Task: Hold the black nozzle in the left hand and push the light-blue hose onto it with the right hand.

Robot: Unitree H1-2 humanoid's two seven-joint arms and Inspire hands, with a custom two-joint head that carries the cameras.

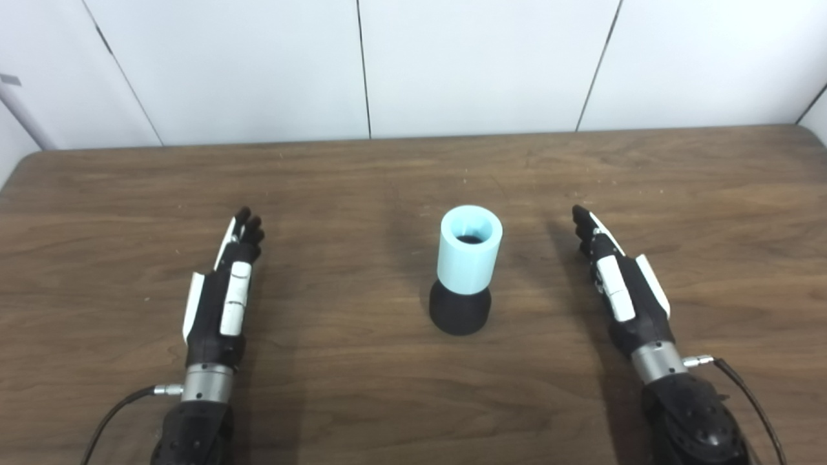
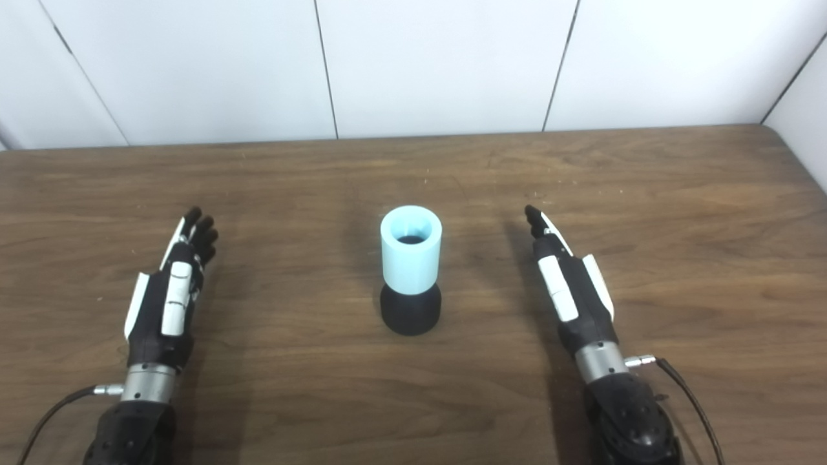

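Nearest the camera, the two forearms come up from the bottom edge, each ending in a robot hand that hovers low over or rests on the brown wooden bench (image 1: 362, 400). The left robot hand (image 1: 223, 294) has its fingers stretched forward and loosely apart, holding nothing; the right robot hand (image 1: 620, 287) is the same, empty and extended. Between them, well apart from both, the light-blue hose (image 1: 470, 248) stands upright, already seated on top of the black nozzle (image 1: 459, 311), whose flared base sits on the bench. The hose's open mouth faces up, with a dark interior visible inside. Judging from this, the joining step looks done and the hands are still moving slowly. If any joining move remains, it would call for the left robot hand to close around the nozzle base while the right presses down on the hose.
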